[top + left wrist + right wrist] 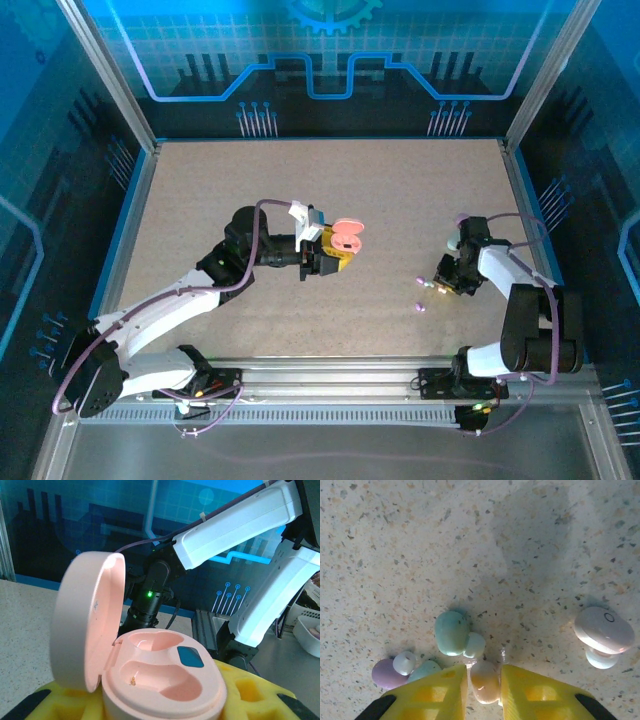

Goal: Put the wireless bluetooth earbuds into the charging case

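Observation:
My left gripper point(333, 258) is shut on the base of a pink charging case point(165, 680), which it holds above the table. The case lid point(87, 620) stands open to the left, and both wells in the base are empty. My right gripper point(484, 672) is down at the tabletop, its yellow fingers point(435, 692) part open on either side of a peach-pink earbud point(485, 685). Just beyond it lie a teal earbud point(452, 632), a purple earbud point(385, 675) and a pale lilac earbud point(604, 630). From above, loose earbuds point(420, 307) show as tiny dots beside the right gripper point(441, 286).
The speckled beige table point(330, 180) is walled by blue panels and metal posts. A metal rail point(340, 375) with both arm bases runs along the near edge. The right arm point(235, 525) crosses the background of the left wrist view.

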